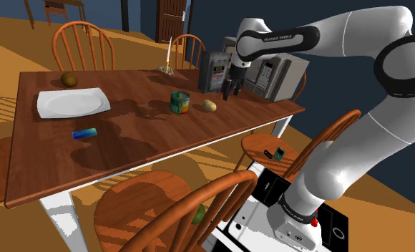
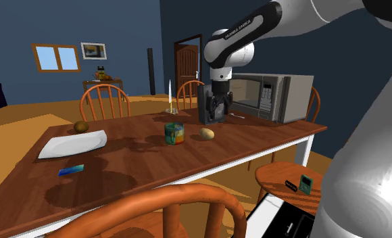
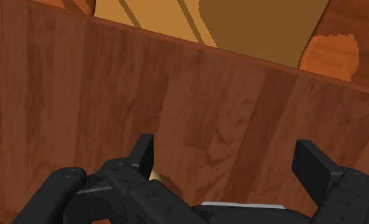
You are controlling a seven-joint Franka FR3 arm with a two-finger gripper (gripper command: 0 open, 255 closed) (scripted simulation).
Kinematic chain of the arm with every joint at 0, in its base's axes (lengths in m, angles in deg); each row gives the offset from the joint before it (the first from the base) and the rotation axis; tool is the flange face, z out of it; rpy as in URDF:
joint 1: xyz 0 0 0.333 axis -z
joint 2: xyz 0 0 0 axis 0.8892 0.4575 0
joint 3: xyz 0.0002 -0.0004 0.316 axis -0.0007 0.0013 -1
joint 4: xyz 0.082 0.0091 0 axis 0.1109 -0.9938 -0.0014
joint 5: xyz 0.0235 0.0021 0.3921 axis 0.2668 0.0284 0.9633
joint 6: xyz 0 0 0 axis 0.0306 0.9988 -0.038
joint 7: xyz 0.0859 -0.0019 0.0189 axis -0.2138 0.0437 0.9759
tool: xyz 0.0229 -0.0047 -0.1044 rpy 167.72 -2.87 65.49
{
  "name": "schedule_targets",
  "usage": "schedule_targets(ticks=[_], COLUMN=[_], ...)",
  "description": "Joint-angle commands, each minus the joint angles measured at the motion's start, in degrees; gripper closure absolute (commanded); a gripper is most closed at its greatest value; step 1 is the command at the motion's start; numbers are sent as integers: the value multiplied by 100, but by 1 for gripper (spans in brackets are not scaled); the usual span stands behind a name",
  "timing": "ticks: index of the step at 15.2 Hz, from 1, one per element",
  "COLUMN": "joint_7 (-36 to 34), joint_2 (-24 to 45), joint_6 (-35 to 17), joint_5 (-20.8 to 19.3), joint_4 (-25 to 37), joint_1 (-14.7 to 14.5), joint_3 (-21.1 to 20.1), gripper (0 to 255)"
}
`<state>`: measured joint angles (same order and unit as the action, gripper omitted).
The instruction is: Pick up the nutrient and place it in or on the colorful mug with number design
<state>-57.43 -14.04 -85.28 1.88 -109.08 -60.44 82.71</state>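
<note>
- Our fingers (image 3: 145,149) stand apart with nothing between them; the gripper (image 1: 231,91) hangs empty above the table (image 1: 127,139).
- The potato (image 1: 209,106) lies on the table just beside the mug (image 1: 179,102). It seems off to one side of the gripper, a tan sliver by one finger in the wrist view. If we drop straight, a finger may land on it and roll it away.
- It is round, so we judge a shallow pinch may squirt it out.
- The mug is close; a wide approach could knock it.
- The microwave (image 1: 281,75) stands just behind the hand; a backward swing could strike it.
</note>
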Motion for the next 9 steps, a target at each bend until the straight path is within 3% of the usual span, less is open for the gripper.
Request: schedule_targets(ticks=[1, 9], joint_7=[193, 873], joint_2=[433, 2194], joint_6=[-229, -803], joint_5=[95, 729], joint_4=[216, 1362], joint_1=[29, 207], joint_3=[130, 373], gripper=[0, 0])
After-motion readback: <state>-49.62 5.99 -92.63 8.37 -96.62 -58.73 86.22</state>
